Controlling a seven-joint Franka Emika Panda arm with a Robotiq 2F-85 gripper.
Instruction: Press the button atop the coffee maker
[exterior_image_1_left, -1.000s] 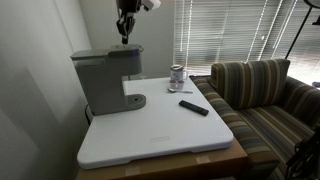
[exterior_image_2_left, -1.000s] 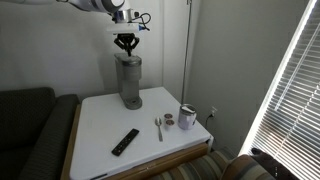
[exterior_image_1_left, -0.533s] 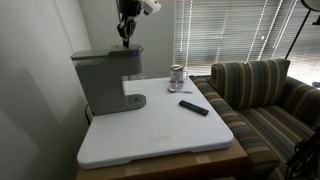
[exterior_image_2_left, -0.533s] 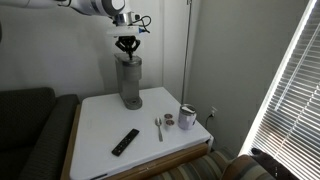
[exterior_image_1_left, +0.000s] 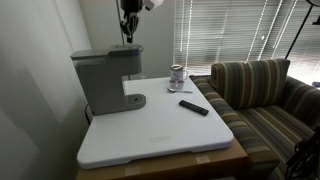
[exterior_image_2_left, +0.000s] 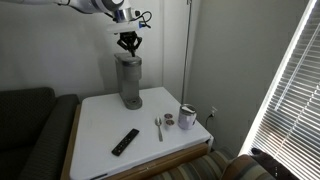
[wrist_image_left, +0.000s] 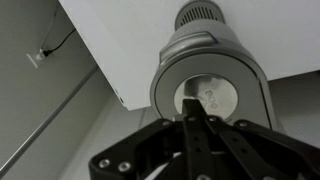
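The grey coffee maker (exterior_image_1_left: 105, 80) stands at the back of the white table, a tall boxy column with an overhanging head; it also shows in an exterior view (exterior_image_2_left: 128, 80). From the wrist view I look straight down on its round top (wrist_image_left: 210, 85) with the pale button (wrist_image_left: 208, 98) in the middle. My gripper (exterior_image_1_left: 127, 36) hangs above the top, fingers together and pointing down, a little clear of it. It also shows in an exterior view (exterior_image_2_left: 127, 46) and in the wrist view (wrist_image_left: 196, 125). Nothing is held.
On the white table (exterior_image_1_left: 160, 135) lie a black remote (exterior_image_1_left: 194, 107), two small coffee pods (exterior_image_1_left: 177, 74) and a spoon (exterior_image_2_left: 158, 127). A white cup (exterior_image_2_left: 187, 117) stands near the table corner. A striped sofa (exterior_image_1_left: 265, 95) is beside the table, blinds behind.
My gripper has moved a little sideways above the coffee maker's top. Nothing else has moved.
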